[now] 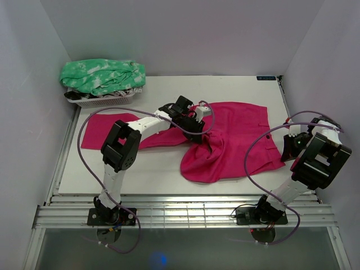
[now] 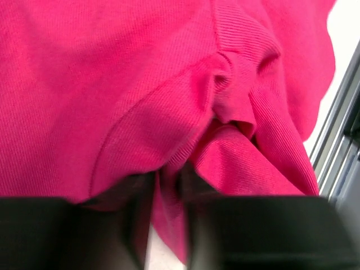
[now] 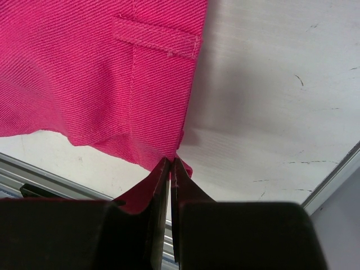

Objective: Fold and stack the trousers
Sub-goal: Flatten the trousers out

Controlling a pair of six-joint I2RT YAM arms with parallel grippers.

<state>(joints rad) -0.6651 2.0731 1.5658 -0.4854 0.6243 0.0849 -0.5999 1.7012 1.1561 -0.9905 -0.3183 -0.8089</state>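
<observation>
left claw [image 2: 166,181] pinching a trousers [image 1: 236,135] fold (bunched) | right claw [image 3: 171,164] pressed together on a trousers corner

This looks like a robot test lab. Plain white walls [image 1: 185,34] box in a white surface [image 1: 152,169]. A left arm [image 1: 121,149] and a right arm [image 1: 318,163] are bolted to metal rails [image 1: 185,216] at the near edge.

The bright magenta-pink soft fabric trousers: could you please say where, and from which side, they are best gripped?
Probably the trousers' near right corner, approached low from the right: its stitched edge lies thin and flat on the white table, as the right pincer, shut on it, shows.
</observation>
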